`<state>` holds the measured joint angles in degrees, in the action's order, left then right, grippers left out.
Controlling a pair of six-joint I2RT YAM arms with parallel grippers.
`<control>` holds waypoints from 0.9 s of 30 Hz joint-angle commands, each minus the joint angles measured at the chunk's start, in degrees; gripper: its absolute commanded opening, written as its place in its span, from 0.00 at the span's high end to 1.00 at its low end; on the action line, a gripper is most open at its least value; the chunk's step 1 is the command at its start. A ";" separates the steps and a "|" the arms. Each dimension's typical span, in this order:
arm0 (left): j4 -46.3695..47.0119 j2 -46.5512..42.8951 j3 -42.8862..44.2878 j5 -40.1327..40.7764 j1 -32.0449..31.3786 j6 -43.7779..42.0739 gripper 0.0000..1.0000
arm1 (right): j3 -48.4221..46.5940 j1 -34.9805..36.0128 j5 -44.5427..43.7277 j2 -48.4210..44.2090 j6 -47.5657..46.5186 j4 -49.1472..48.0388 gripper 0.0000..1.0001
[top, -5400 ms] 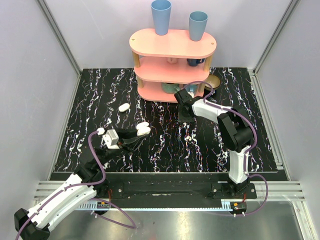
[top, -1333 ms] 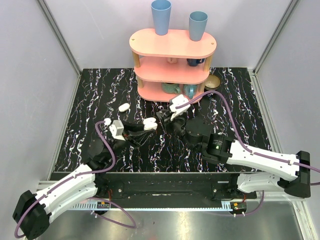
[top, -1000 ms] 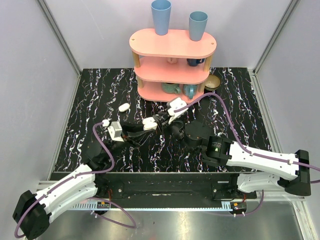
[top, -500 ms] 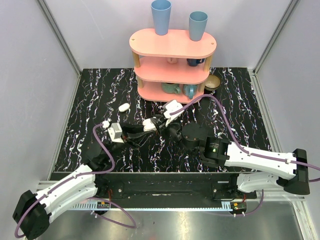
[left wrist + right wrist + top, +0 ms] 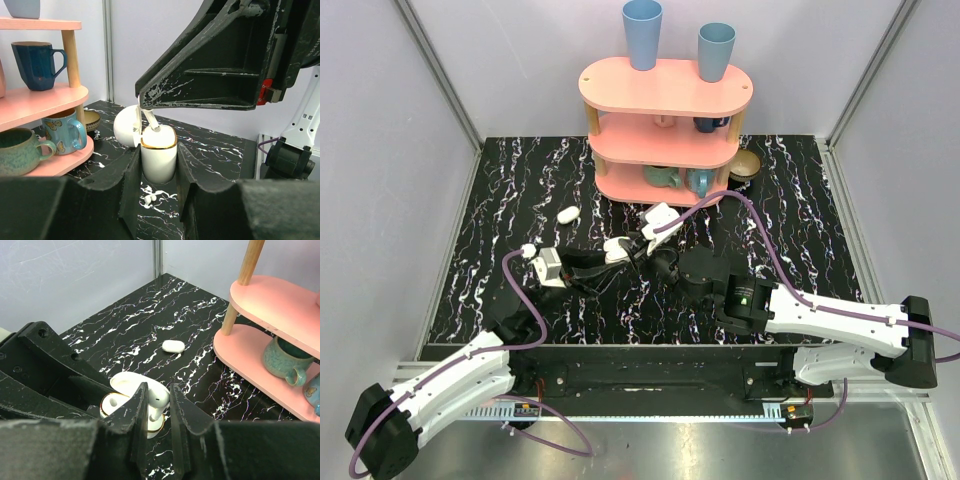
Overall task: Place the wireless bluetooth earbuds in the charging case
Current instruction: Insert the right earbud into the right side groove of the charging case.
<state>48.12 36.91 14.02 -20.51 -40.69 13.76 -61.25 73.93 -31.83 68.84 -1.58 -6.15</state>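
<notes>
The charging case, white with a gold rim and its lid swung open, stands upright between the fingers of my left gripper, which is shut on it. In the top view the case is held just above the table's middle. My right gripper is shut on a white earbud, stem down, right over the case's open top. The earbud's stem touches the case's mouth in the left wrist view. Both grippers meet there.
A small white oval piece lies on the black marbled table, left of the case; it also shows in the right wrist view. The pink three-tier shelf with blue cups and mugs stands behind. A brown bowl lies beside it.
My right arm has swung from the shelf to the table's middle and moved left with the earbud until it is over the case. My left gripper keeps hold of the case.
</notes>
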 commanded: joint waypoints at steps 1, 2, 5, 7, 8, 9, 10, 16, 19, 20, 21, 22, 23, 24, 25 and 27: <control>4.35 -0.87 -0.05 0.65 -0.27 -0.66 1.00 | 0.26 0.51 0.63 0.07 -0.79 -0.62 0.92; 4.27 -0.87 0.04 1.00 -0.27 -0.58 1.00 | 0.34 0.60 0.81 0.07 -1.05 -0.44 0.92; 4.18 -0.87 0.13 1.35 -0.27 -0.49 1.00 | 0.87 0.69 1.33 -0.19 -1.14 -0.26 0.92; 4.18 -0.96 0.13 1.53 -0.27 -0.49 1.00 | 0.96 0.69 1.77 -0.11 -1.14 0.09 0.93; 4.18 -0.87 0.22 1.62 -0.27 -0.49 1.00 | 0.96 0.78 1.86 -0.19 -1.14 0.26 0.93; 4.26 -0.87 0.22 1.70 -0.27 -0.49 1.00 | 0.96 0.86 1.95 -0.20 -1.14 0.44 0.93; 4.26 -0.87 0.30 1.79 -0.27 -0.49 1.00 | 1.05 0.78 1.95 -0.20 -1.14 0.53 0.93; 4.53 -1.05 0.30 2.49 -0.27 -0.40 1.00 | 1.40 1.13 1.78 -0.28 -1.23 0.61 0.93; 4.62 -1.31 0.22 2.84 -0.27 -0.40 1.00 | 1.57 1.30 1.08 -0.28 -1.75 0.88 0.93; 4.62 -1.48 0.22 3.02 -0.27 -0.57 1.00 | 1.66 1.39 0.46 -0.28 -1.93 0.88 0.93; 4.62 -1.57 0.13 3.11 -0.27 -0.49 1.00 | 1.75 1.39 0.20 -0.37 -2.11 1.05 0.93; 4.62 -1.66 0.04 3.20 -0.27 -0.49 1.00 | 1.84 1.39 -0.24 -0.37 -2.45 0.97 0.94; 4.53 -1.75 0.04 3.29 -0.27 -0.49 1.00 | 1.84 1.48 -0.85 -0.55 -2.55 1.05 0.94; 4.62 -1.75 -0.05 3.37 -0.27 -0.49 1.00 | 1.93 1.39 -0.95 -0.63 -2.72 0.97 0.94; 4.53 -1.92 -0.05 3.37 -0.27 -0.57 1.00 | 1.93 1.48 -0.95 -0.72 -2.98 0.97 0.94; 4.53 -1.84 -0.13 3.46 -0.27 -0.58 1.00 | 1.93 1.48 -1.30 -0.90 -3.07 0.70 0.94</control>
<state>46.61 36.36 13.45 -19.59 -40.93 13.76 -59.96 74.48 -31.51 68.88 -3.33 -6.20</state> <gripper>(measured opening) 0.332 0.251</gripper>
